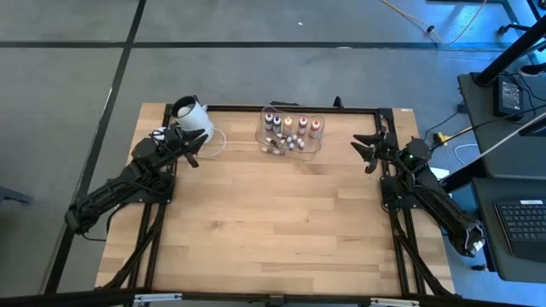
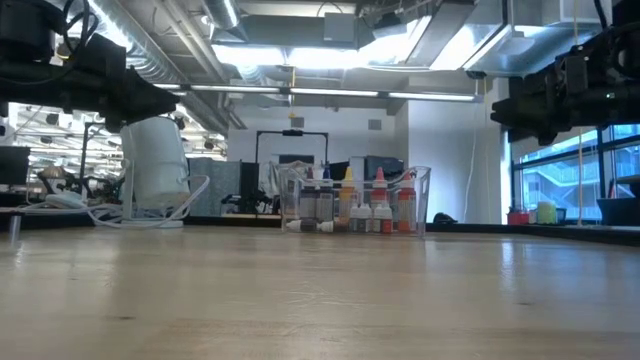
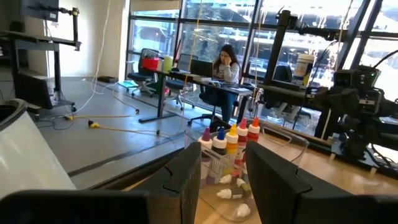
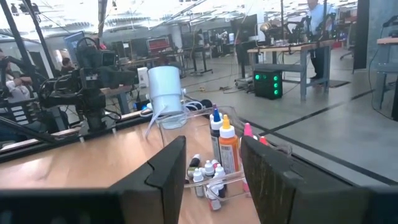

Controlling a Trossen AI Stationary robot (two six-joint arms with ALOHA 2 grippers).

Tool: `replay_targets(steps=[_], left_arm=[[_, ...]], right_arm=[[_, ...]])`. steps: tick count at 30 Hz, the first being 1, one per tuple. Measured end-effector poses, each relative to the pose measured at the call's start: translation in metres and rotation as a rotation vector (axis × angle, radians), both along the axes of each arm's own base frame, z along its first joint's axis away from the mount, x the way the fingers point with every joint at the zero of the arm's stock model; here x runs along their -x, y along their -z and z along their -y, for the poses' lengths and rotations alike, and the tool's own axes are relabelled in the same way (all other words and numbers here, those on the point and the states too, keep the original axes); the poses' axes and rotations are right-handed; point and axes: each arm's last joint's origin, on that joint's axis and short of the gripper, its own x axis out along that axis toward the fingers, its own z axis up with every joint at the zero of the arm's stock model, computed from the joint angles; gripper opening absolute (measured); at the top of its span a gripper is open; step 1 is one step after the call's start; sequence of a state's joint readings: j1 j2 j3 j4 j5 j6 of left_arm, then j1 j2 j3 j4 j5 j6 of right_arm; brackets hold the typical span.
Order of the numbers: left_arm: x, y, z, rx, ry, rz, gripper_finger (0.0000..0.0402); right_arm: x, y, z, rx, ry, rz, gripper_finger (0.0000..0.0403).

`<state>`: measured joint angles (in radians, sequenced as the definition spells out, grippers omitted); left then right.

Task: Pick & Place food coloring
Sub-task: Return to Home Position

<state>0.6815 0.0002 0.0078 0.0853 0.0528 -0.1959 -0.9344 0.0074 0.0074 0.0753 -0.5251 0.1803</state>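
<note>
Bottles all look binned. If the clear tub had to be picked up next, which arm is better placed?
Right, probably. The right gripper hangs open slightly nearer the tub, with nothing between them. The left gripper, also open, sits farther off, beside the white cup.

Food coloring (image 1: 290,126) gathered in the clear tub (image 1: 322,145)
Taller bottles stand upright in a row; tiny pale-capped ones cluster beside them, a few lying on their sides.

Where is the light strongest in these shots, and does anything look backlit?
Low view: ceiling lights glare white, backlighting the clear tub. Left wrist view: bright windows wash out behind the food coloring. High view: even light on the table, no hard shadows.
</note>
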Motion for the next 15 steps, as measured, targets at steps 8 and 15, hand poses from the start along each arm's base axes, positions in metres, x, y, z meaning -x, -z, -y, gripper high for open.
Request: replay_targets(steps=[8,15], left_arm=[[0.0,0.0,0.0,0.0,0.0,0.0,0.0125],[0.0,-0.0001,0.0,0.0,0.0,0.001,0.0124]], right_arm=[[0.0,0.0,0.0,0.001,0.0,0.0,0.0156],[0.0,0.0,0.0,0.001,0.0,0.0,0.0156]])
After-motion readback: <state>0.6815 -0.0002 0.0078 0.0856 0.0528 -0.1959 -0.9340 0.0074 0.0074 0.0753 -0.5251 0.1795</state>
